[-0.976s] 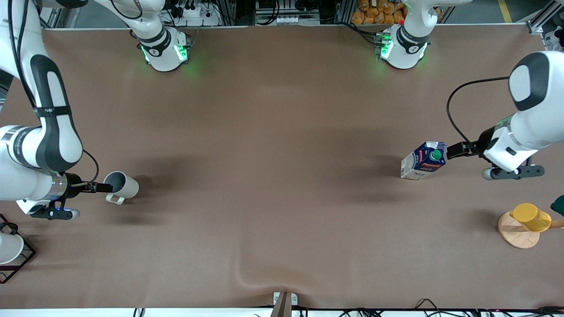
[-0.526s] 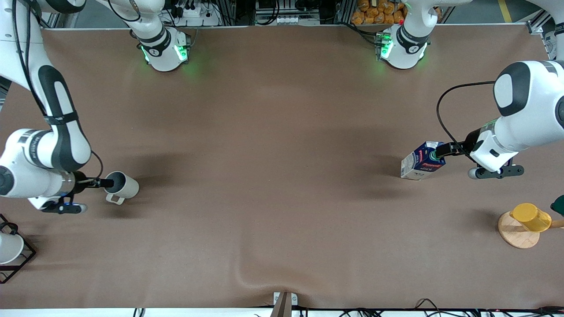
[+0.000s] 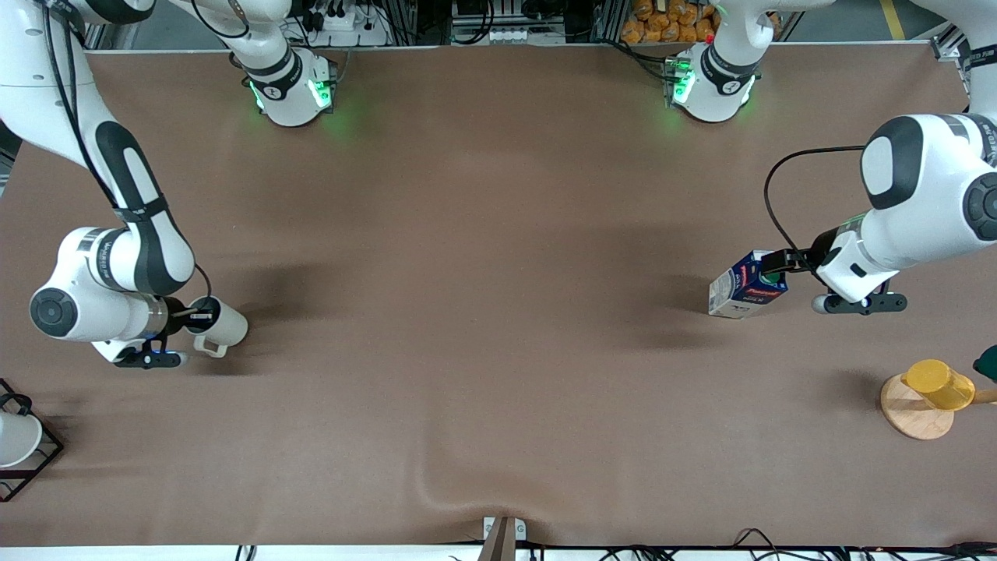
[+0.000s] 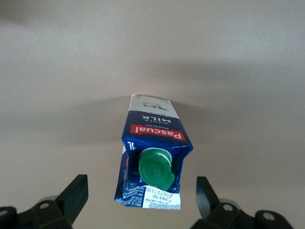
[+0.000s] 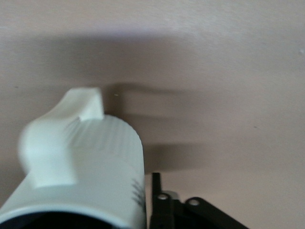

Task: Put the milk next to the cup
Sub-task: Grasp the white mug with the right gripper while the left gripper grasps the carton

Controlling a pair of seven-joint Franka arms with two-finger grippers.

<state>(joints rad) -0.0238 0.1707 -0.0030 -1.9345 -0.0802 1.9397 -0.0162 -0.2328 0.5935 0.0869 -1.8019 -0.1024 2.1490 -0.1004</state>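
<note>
The milk (image 3: pixel 744 288), a dark blue and white carton with a green cap (image 4: pixel 155 167), stands at the left arm's end of the table. My left gripper (image 3: pixel 775 269) is open at its top, one finger on each side of the gable (image 4: pixel 141 200), touching nothing. The off-white cup (image 3: pixel 228 327) stands at the right arm's end. My right gripper (image 3: pixel 201 314) is closing on the cup's rim. One finger (image 5: pixel 156 191) lies against the outer wall of the cup (image 5: pixel 90 162); the other is hidden inside it.
A yellow cup (image 3: pixel 935 382) on a round wooden base (image 3: pixel 911 417) sits nearer the camera than the milk. A white cup in a black wire rack (image 3: pixel 35 460) is at the right arm's end. The brown cloth has a ridge (image 3: pixel 436 491) near the front edge.
The right gripper slid onto the cup's rim and began closing, nudging the cup slightly toward the table's middle. The left gripper moved in over the carton's top, still open.
</note>
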